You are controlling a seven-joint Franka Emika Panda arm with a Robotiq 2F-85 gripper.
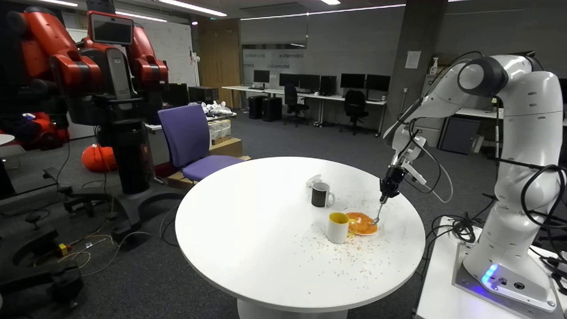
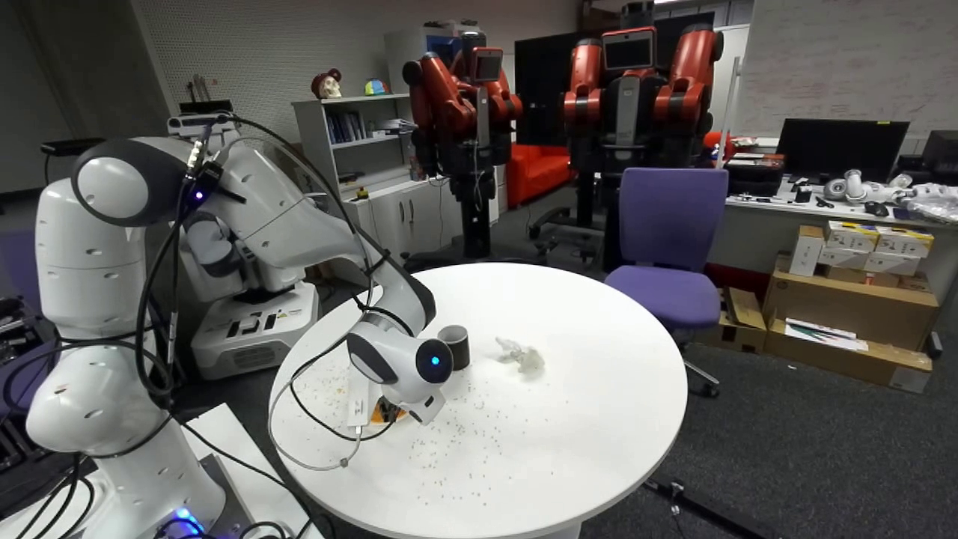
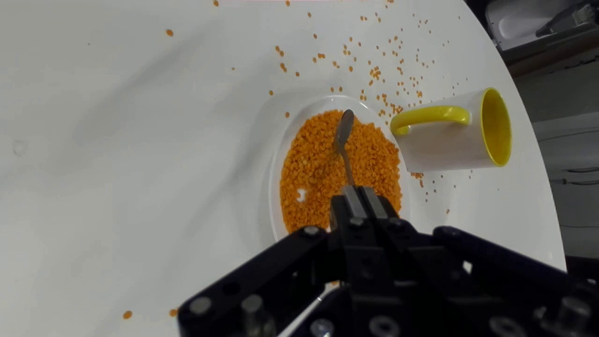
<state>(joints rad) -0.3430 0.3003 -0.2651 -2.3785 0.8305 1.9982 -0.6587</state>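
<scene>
My gripper (image 3: 364, 196) is shut on the handle of a metal spoon (image 3: 345, 128), which points down over a white plate (image 3: 276, 187) of small orange grains (image 3: 313, 159). The spoon's bowl is over the grains; I cannot tell how deep it sits. In an exterior view, the gripper (image 1: 385, 197) is above the plate's edge with the spoon (image 1: 376, 218) slanting down. A white mug with yellow inside and handle (image 3: 444, 140) stands close beside the plate; it also shows in an exterior view (image 1: 337, 232). In an exterior view the arm hides most of the plate (image 2: 385, 412).
All stands on a round white table (image 1: 248, 221) with scattered grains (image 3: 374, 75). A black mug with a white handle (image 1: 320, 195) stands behind the plate, also in an exterior view (image 2: 454, 346). Crumpled clear plastic (image 2: 522, 357) lies near it. A purple chair (image 1: 186, 141) stands at the table's edge.
</scene>
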